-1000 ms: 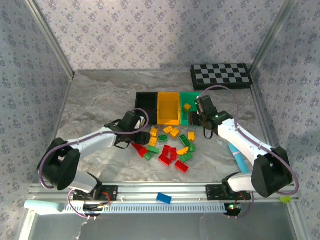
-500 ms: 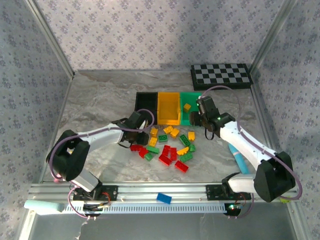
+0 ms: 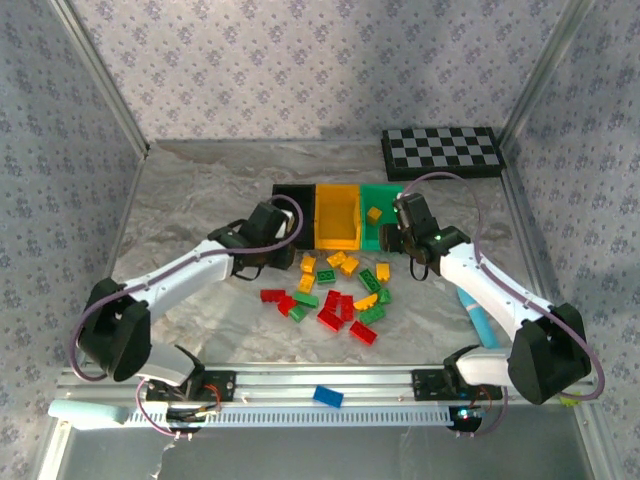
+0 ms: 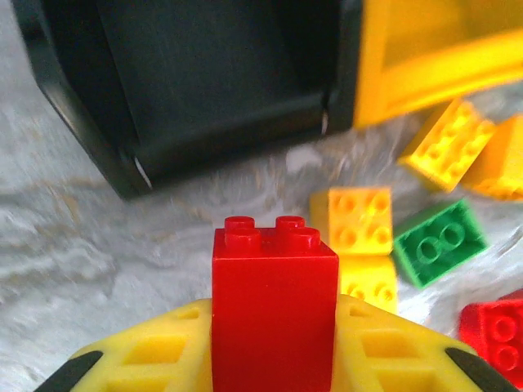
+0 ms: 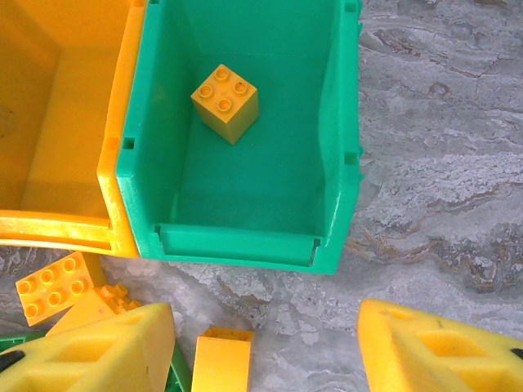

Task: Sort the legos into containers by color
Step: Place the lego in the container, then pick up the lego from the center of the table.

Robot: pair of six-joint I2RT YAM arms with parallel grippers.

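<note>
My left gripper (image 4: 274, 331) is shut on a red brick (image 4: 274, 298), which stands studs-up between the yellow pads just in front of the black bin (image 4: 221, 139). In the top view the left gripper (image 3: 270, 235) hangs by that bin's near edge. The containers sit in a row: black (image 3: 290, 198), yellow-orange (image 3: 338, 240), green (image 3: 381, 192). One yellow brick (image 5: 225, 102) lies in the green bin (image 5: 237, 245). My right gripper (image 5: 265, 318) is open above the table in front of the green bin, with a yellow brick (image 5: 222, 359) below it. Loose legos (image 3: 335, 290) lie scattered in front of the bins.
A checkerboard (image 3: 440, 150) lies at the back right. A blue brick (image 3: 327, 396) rests on the front rail. A light blue object (image 3: 476, 315) lies beside the right arm. Bare marble table (image 3: 190, 200) spreads to the left of the bins.
My left gripper has closed on the red brick and shifted back toward the black bin. The right arm has barely moved and its gripper has stayed open.
</note>
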